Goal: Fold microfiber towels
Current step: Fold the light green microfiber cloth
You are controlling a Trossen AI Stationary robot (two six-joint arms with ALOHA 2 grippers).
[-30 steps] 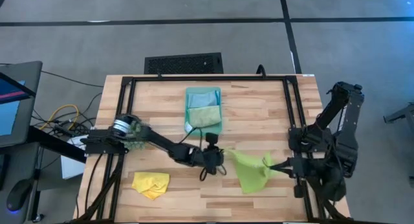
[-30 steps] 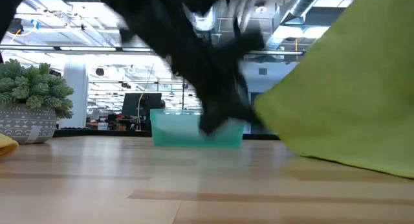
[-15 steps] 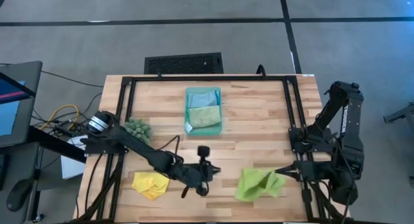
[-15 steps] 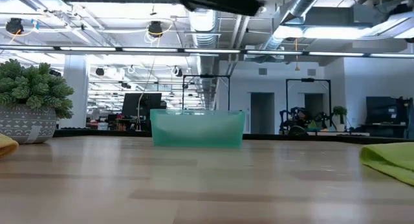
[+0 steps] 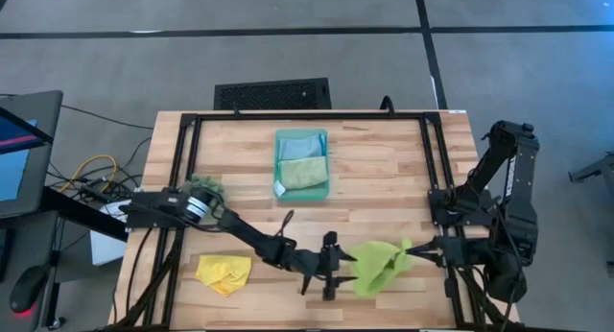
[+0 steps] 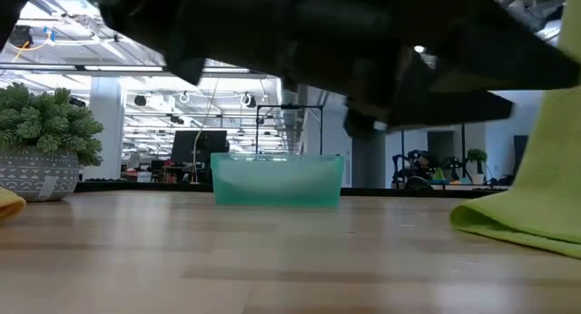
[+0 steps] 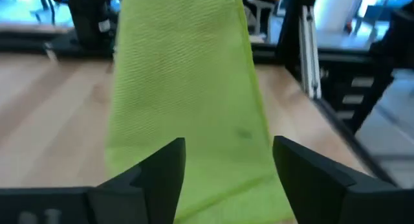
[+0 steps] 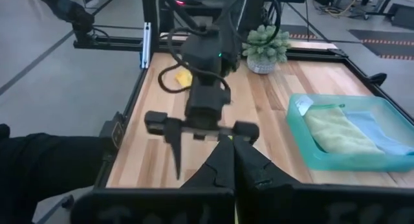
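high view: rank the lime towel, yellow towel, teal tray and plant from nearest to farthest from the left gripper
From the left gripper, which is open:
1. Lime towel, right beside it, toward the right arm.
2. Yellow towel, along the near edge, left side.
3. Teal tray, mid-table toward the back.
4. Plant, far left.

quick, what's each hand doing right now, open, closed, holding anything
Left hand: open, fingers spread just short of the lime green towel, holding nothing.
Right hand: closed on a corner of the lime green towel.
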